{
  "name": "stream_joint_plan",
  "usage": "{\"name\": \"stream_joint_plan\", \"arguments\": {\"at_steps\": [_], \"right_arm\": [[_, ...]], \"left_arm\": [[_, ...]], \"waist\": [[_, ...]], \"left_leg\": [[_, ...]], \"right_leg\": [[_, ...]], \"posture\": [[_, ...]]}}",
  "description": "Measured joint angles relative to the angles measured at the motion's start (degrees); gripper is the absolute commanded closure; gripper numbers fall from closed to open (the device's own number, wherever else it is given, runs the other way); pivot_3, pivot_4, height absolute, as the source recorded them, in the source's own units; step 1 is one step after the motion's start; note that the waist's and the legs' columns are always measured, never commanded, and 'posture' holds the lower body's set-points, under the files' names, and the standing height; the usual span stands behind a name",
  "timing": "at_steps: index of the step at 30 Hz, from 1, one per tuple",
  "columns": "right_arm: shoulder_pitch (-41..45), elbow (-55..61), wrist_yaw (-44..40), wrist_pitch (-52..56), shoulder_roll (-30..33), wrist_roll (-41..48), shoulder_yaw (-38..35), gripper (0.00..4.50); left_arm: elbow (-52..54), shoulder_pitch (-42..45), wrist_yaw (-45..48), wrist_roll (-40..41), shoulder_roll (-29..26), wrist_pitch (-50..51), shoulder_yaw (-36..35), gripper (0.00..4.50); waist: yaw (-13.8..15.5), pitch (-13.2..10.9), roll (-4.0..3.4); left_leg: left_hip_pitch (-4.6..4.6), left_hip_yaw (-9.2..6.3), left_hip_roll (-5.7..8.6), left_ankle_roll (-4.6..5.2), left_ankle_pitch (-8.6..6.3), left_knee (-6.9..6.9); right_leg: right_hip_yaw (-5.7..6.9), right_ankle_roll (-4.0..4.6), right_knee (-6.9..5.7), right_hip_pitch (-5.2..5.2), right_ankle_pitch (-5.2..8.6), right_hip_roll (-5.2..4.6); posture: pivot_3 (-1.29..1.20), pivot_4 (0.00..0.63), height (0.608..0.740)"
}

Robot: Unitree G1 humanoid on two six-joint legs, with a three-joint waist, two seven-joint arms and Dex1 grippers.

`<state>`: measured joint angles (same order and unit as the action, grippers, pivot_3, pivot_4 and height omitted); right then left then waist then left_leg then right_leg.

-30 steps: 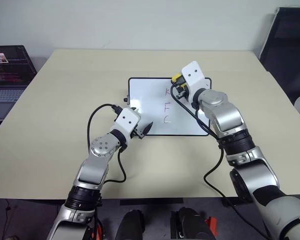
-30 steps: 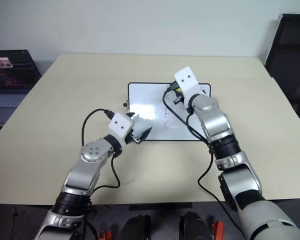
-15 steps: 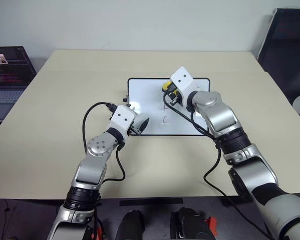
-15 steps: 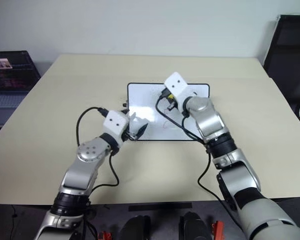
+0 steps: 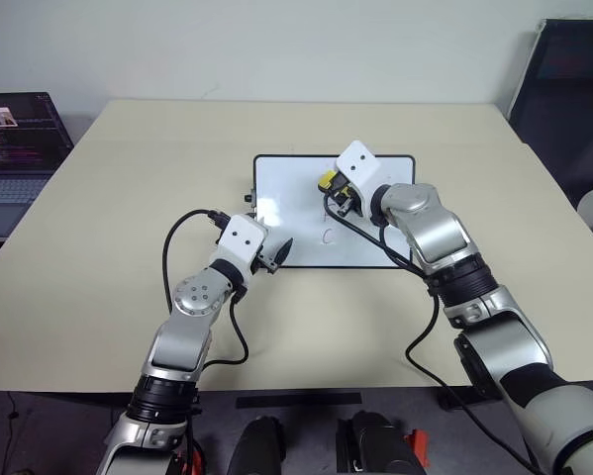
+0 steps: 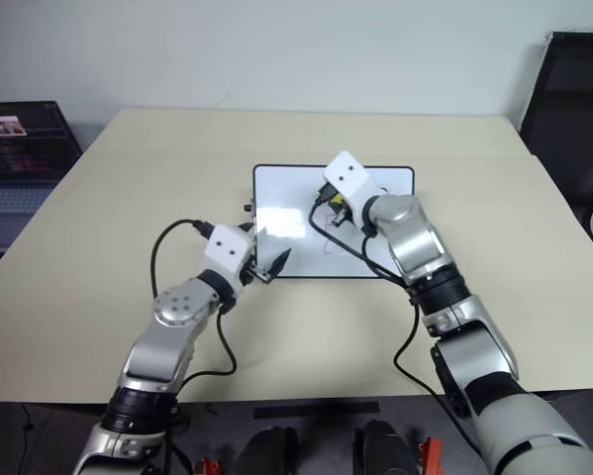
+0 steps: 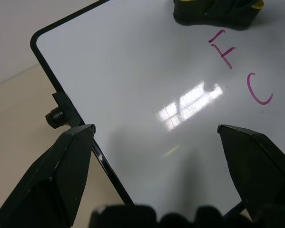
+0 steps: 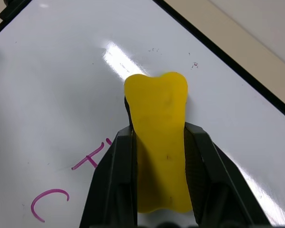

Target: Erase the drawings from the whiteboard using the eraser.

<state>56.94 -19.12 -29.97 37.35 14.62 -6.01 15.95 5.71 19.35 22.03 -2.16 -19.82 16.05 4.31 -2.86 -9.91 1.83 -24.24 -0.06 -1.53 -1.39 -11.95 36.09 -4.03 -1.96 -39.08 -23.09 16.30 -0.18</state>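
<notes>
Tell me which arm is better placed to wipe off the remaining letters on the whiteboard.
The right. Its right gripper is shut on the oblong yellow eraser, resting on the glossy black-framed whiteboard just beside the reddish handwritten letters F and C. The left gripper is open and empty at the board's edge.

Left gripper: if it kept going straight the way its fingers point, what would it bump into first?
Probably the whiteboard. The left gripper is open, with one of its fingers over the board's black edge. Farther along lie the letters F and C. How high it hovers is unclear.
</notes>
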Motion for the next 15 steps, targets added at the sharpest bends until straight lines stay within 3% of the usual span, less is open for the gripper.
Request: {"name": "stream_joint_plan", "arguments": {"at_steps": [15], "right_arm": [[4.23, -1.79, 7.26, -1.51, -1.30, -0.10, -3.48, 3.53]], "left_arm": [[-4.62, 3.62, 1.34, -0.02, 1.09, -3.87, 1.09, 0.00]], "waist": [[0.24, -0.01, -0.01]], "left_leg": [[-0.14, 0.02, 0.00, 0.00, 0.00, -0.04]], "right_leg": [[-0.01, 0.00, 0.05, -0.14, 0.00, -0.01]], "posture": [[0.00, 0.150, 0.740]]}}
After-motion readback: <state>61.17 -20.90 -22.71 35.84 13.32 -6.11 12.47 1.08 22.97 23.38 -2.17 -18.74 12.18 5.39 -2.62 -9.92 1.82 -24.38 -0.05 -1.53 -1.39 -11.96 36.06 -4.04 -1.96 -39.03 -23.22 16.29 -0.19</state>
